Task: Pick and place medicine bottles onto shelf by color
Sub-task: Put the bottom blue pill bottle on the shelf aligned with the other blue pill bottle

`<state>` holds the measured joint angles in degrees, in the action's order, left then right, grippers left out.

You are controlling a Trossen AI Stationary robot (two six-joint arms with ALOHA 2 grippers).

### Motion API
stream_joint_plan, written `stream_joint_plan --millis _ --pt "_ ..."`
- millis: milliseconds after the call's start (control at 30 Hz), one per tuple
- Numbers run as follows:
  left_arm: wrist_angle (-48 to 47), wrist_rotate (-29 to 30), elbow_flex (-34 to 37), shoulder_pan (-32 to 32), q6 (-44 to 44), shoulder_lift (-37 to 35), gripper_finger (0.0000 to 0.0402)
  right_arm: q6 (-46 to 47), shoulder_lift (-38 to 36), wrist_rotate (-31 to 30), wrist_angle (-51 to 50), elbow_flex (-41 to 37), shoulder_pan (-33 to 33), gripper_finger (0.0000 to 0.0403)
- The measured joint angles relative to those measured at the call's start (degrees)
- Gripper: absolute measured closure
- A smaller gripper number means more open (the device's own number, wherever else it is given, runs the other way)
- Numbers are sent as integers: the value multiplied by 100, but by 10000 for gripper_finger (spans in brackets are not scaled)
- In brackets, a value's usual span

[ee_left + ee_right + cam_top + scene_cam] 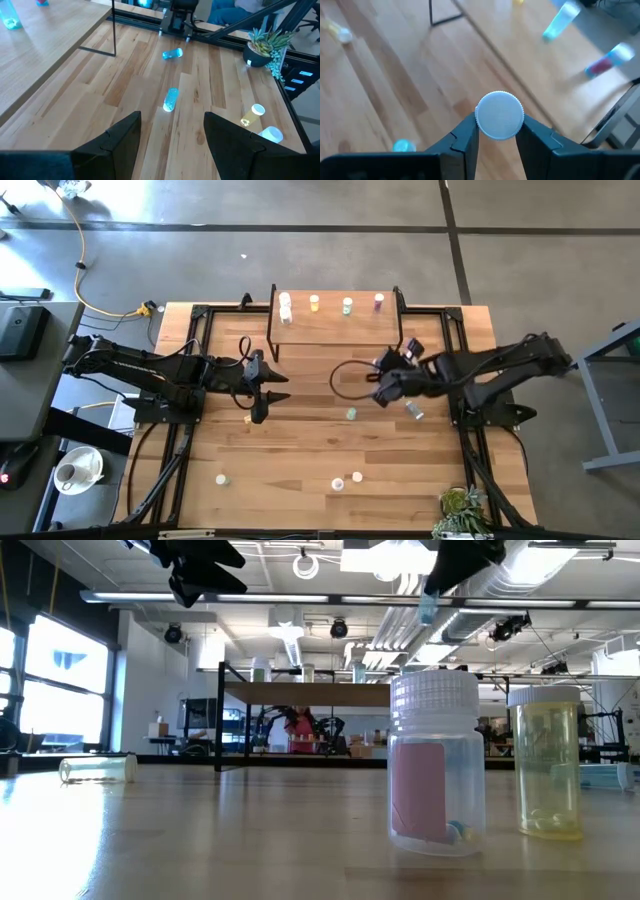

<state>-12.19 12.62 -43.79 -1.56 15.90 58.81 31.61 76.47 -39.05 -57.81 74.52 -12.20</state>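
The light-wood shelf (335,328) stands at the table's far middle with two white (285,306), a yellow (314,302), a green (347,305) and a pink bottle (378,301) upright on it. My right gripper (384,391) is shut on a bluish bottle (499,115) in the air in front of the shelf. My left gripper (172,135) is open and empty above the table's left middle (258,395). One teal bottle lies on its side and another stands upside down on the table between the arms. My right gripper pinches the bottle between its two fingers at the sides of the white cap (479,120). The cap's top faces the wrist camera and hides the body. In the low view the bluish body (428,606) hangs below the fingers, clear of the table.
A small yellow bottle (247,418) lies near my left gripper. Near the front edge stand a pink bottle (437,765) and a yellow one (548,762), and a clear one (98,769) lies on its side. A potted plant (460,508) stands at the near right corner.
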Motion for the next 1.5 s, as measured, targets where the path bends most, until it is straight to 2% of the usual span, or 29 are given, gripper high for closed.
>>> stream_joint_plan --millis 267,567,733,933,1333,1500 --pt "-7 0 0 2 0 0 195 -593 -618 11 -10 348 401 298" --pt "-13 0 0 2 0 2 195 -664 -1530 -24 -21 348 727 298" --pt "-13 0 0 2 0 2 195 -664 -1721 -44 -21 348 1040 298" --pt "-13 0 0 0 0 0 195 -714 -1565 122 -19 344 1668 298" --pt "-16 -2 0 0 -1 2 195 -1212 -684 1860 239 339 3258 298" --pt "-17 -2 0 0 -1 2 195 -1284 -285 2171 315 339 3679 298"
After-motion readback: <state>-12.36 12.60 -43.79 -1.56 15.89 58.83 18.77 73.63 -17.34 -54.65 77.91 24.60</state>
